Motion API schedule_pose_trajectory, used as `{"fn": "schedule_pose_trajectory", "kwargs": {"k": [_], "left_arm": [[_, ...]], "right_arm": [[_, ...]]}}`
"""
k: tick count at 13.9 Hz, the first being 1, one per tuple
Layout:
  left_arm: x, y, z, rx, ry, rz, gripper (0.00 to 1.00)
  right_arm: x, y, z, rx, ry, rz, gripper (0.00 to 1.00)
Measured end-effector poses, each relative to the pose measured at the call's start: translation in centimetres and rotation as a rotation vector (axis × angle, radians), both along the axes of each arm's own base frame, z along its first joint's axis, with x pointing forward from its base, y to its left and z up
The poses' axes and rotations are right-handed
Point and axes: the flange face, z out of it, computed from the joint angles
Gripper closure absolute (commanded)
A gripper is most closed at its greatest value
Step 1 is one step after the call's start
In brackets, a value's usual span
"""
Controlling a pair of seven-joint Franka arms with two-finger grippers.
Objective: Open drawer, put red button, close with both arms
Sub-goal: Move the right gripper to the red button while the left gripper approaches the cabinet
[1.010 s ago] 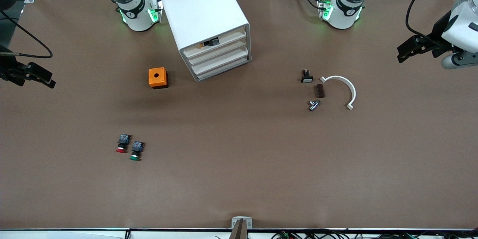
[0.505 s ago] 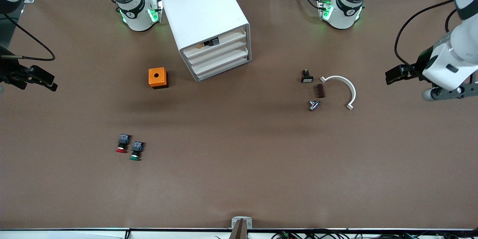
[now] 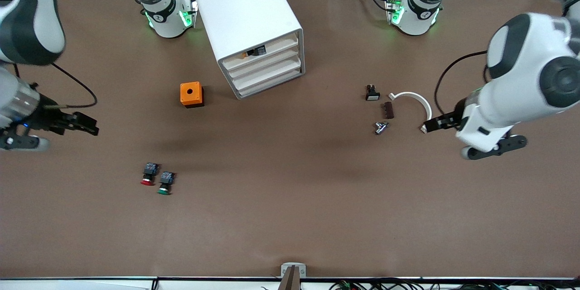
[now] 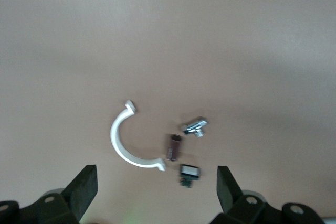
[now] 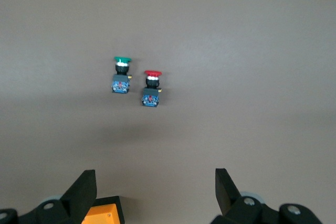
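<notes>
Second drawer (image 3: 262, 60) down in the white cabinet (image 3: 247, 22): shut, untouched. Red button (image 3: 147, 176) lying on the bench (image 3: 290, 199) nearer the front camera than the orange box (image 3: 191, 94), touching-close beside its green-capped twin (image 3: 164, 183), toward the right arm's end. Big change over the last second: both arms swung in from the bench ends. Right claw (image 3: 88, 125) spread wide and empty, nearing the buttons. Left claw (image 3: 437, 123) also released, over the white curved clip (image 3: 419, 104). Just the opening approach, nothing gripped yet.

Both open black claws have swung inward over the brown worktop (image 3: 290, 217): left claw (image 3: 428, 125) probably just beside the white curved clip (image 3: 414, 105), right claw (image 3: 90, 126) nearing the red and green buttons.
</notes>
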Motion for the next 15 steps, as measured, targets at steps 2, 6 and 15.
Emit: {"fn": "schedule_pose_trajectory", "kwargs": {"k": [2,6,15], "left_arm": [[-0.3,-4.1,-2.9,0.039,0.021,0.112,0.00],[-1.8,-10.6,-6.6,0.105,0.051,0.320,0.00],[-6.0,-18.7,-13.8,0.185,0.399,0.880,0.00]], "right_arm": [[1.5,-0.2,-5.2,0.003,0.035,-0.003,0.00],[3.7,-0.6,-14.5,0.013,0.057,-0.015,0.00],[4.6,-0.4,-27.2,0.083,0.064,-0.085,0.00]]}}
